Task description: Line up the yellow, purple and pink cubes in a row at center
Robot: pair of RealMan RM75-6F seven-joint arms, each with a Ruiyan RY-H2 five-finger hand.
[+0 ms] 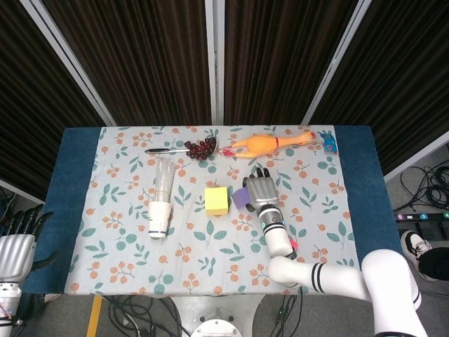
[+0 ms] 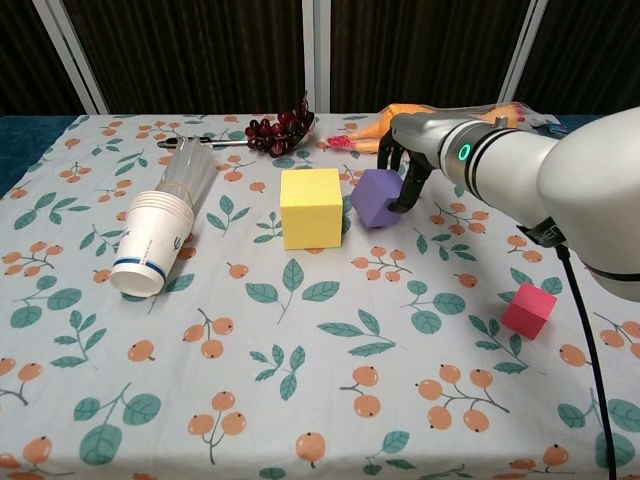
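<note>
R hand (image 2: 398, 172) grips the purple cube (image 2: 376, 197), tilted, just right of the yellow cube (image 2: 311, 207) near table center. Pink cube (image 2: 528, 310) sits well right of the yellow cube, nearer the front edge. L hand (image 1: 19, 235) off the tablecloth (image 1: 112, 267), far left of the yellow cube, fingers apart, holding nothing.

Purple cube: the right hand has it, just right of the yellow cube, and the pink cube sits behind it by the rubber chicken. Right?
Not quite. The chest view shows the pink cube nearer the front edge, right of the purple cube, far from the rubber chicken. The rest holds: right hand, yellow cube.
</note>
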